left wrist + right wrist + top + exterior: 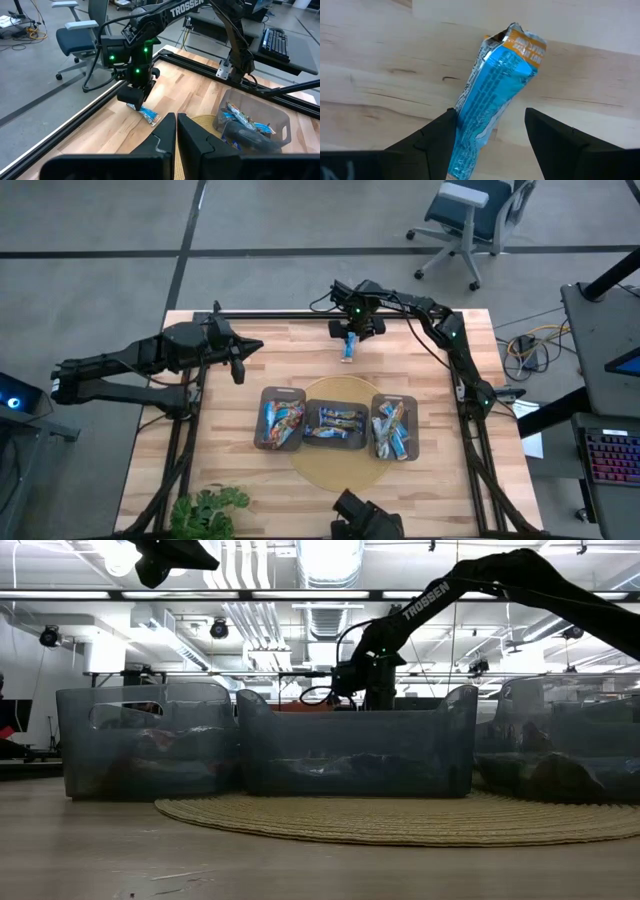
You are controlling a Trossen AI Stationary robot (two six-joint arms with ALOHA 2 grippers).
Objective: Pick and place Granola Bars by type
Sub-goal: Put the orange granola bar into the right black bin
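Jaws of the right gripper (pixel 487 135) stand wide, straddling one bright blue foil-wrapped granola bar (pixel 349 347) lying on the bare wood near the table's far edge (pixel 300 314), not clamped. Left gripper (pixel 240 358) is fully closed and empty, hovering over open wood at the left. Three dark translucent trays (pixel 281 392) hold the remaining bars at centre.

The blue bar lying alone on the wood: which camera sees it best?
The right wrist view: the blue bar fills the picture between the right gripper's open fingers. High view shows it small; left wrist view partly hidden; low view not at all.
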